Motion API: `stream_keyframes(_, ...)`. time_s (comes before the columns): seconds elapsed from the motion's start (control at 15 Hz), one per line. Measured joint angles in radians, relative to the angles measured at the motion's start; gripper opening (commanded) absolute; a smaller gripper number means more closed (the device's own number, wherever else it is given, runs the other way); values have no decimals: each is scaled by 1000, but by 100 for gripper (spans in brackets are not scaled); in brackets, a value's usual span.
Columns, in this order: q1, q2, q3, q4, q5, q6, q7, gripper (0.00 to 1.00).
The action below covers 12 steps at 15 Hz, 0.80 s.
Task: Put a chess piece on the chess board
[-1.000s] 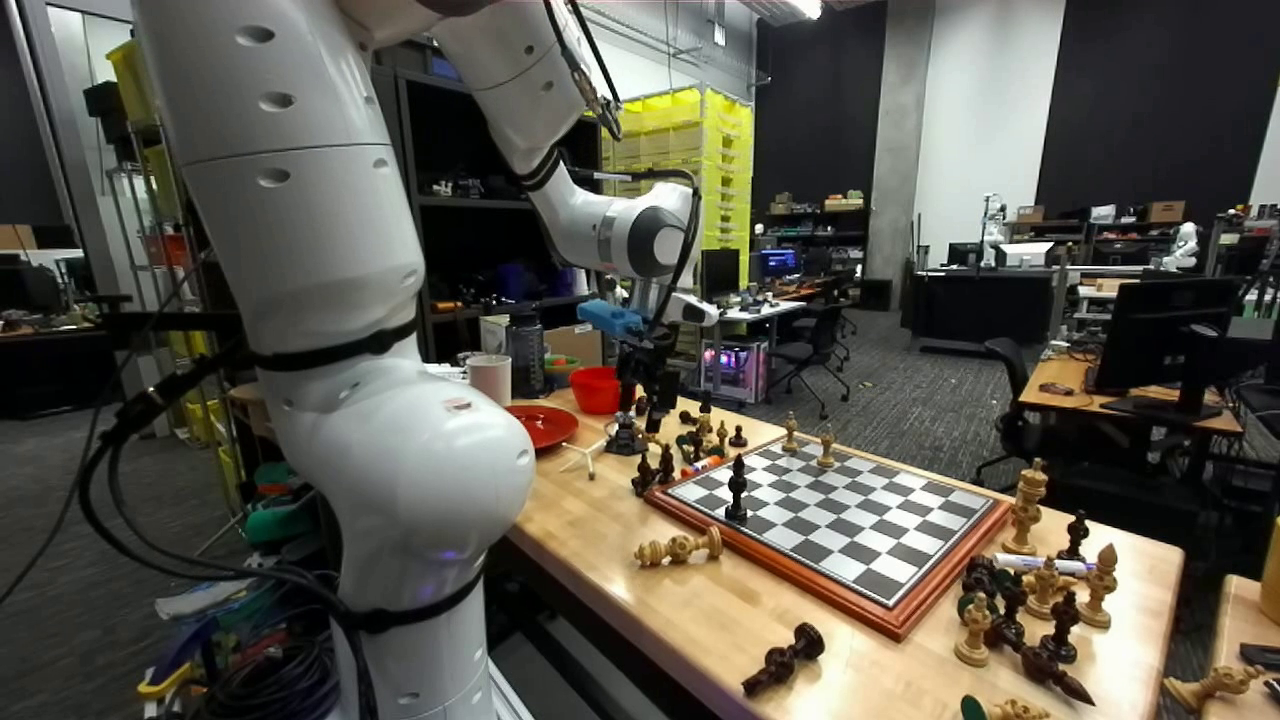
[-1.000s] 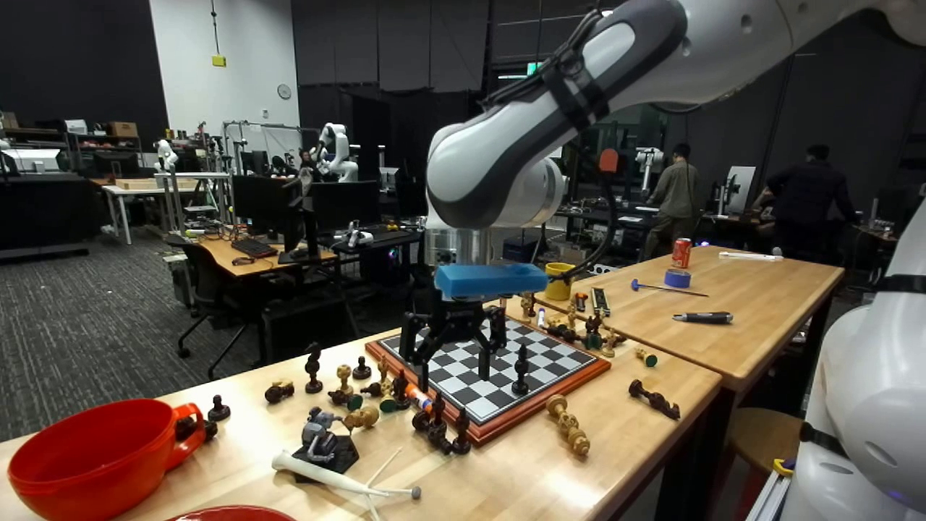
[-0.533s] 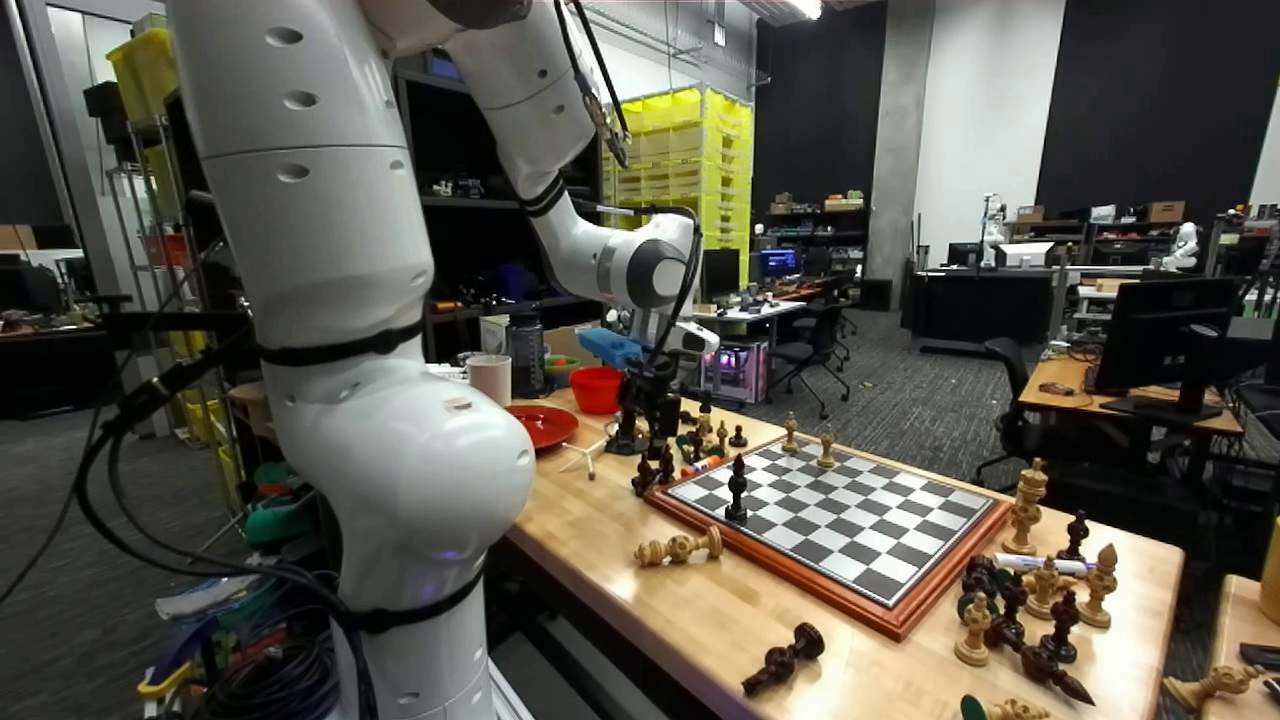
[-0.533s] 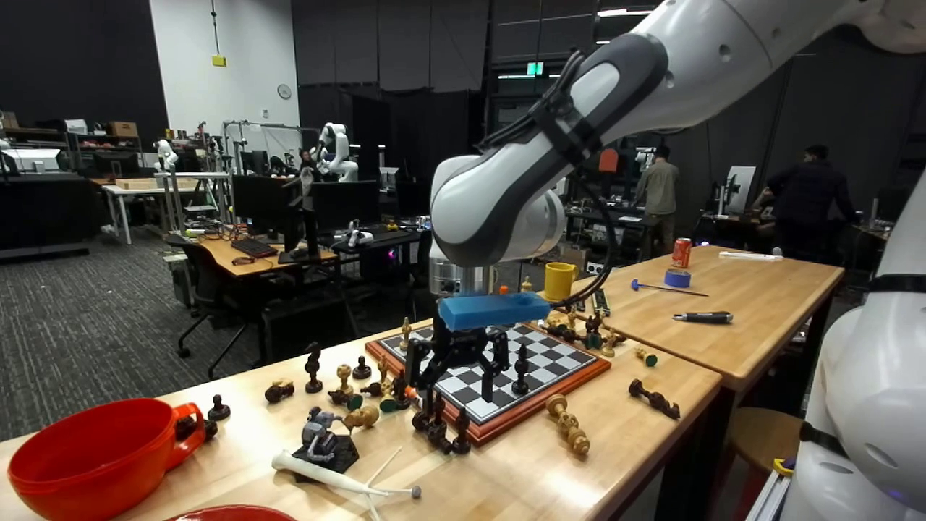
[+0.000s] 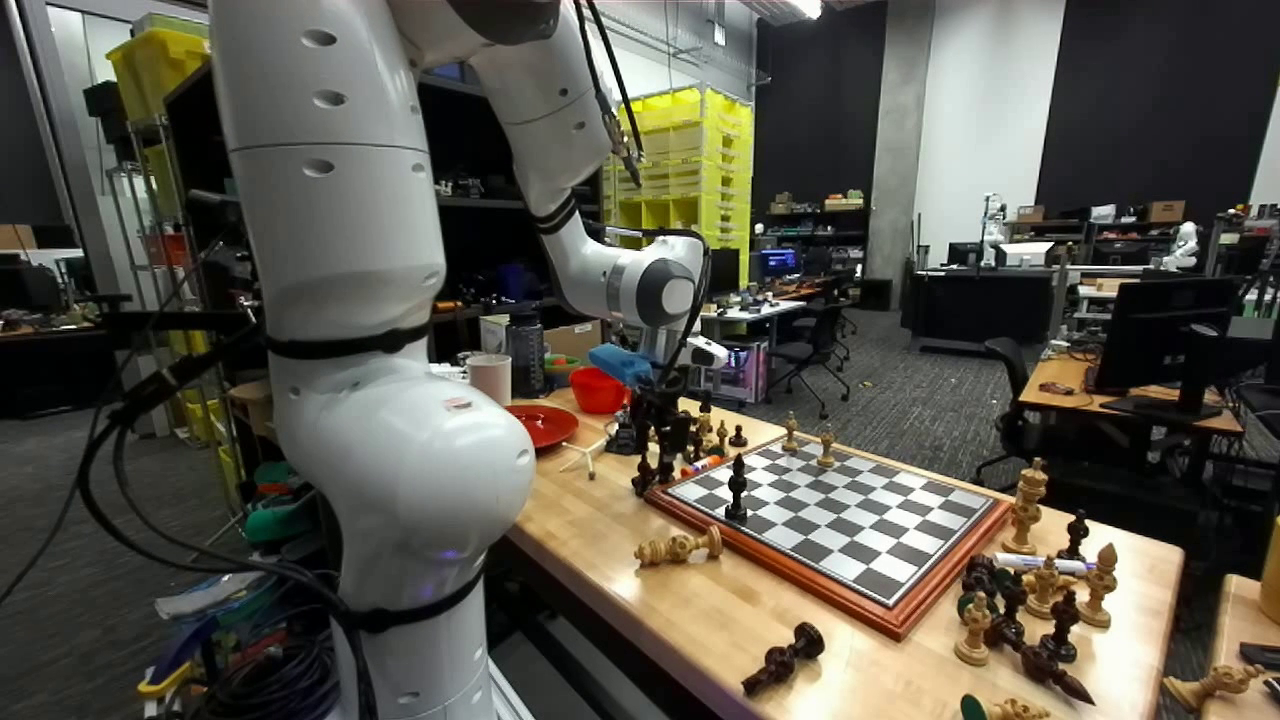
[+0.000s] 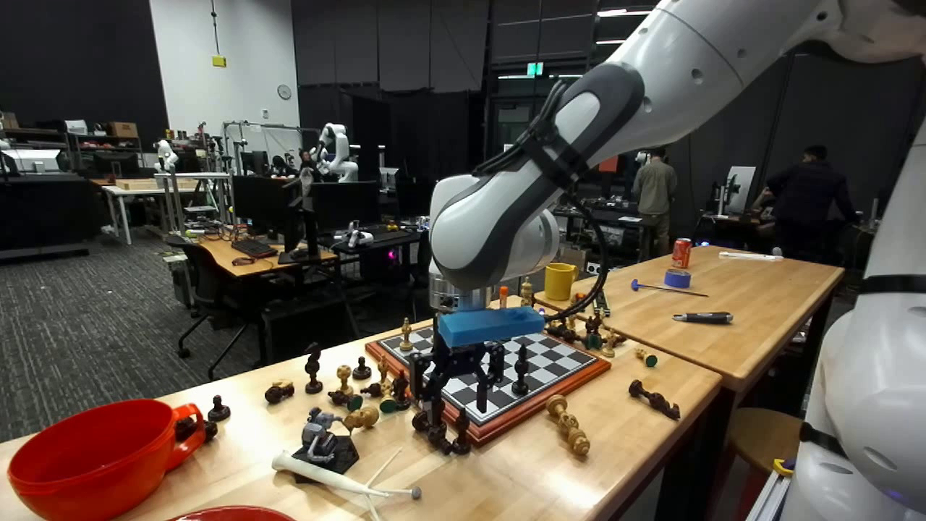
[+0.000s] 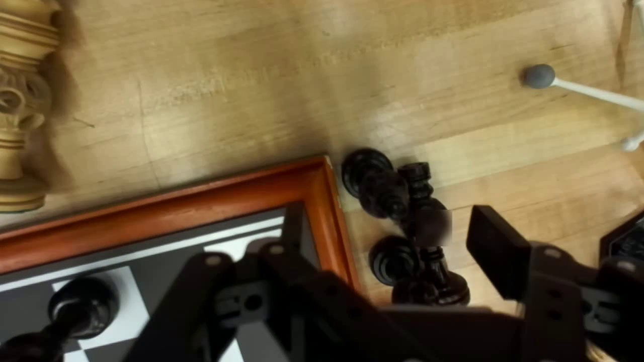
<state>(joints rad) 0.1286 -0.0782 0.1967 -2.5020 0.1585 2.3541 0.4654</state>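
Spread pincer [image 6: 459, 414] lower, nearer dark chessmen [image 7: 383, 193]

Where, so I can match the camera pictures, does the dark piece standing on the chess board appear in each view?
In an exterior view: the dark piece, right of centre, below mid-height.
In an exterior view: the dark piece, slightly right of centre, below mid-height.
Wrist view: the dark piece, lower left, partly cut off.
Shared landmark: the pale piece lying beside the chess board.
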Motion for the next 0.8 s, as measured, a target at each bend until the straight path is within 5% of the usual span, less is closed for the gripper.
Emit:
stream_keyframes(0.47, 0, 9, -22, 0, 0, 0, 17, 1)
stream_keyframes(0.8, 3, 4, -22, 8, 1, -6, 18, 0)
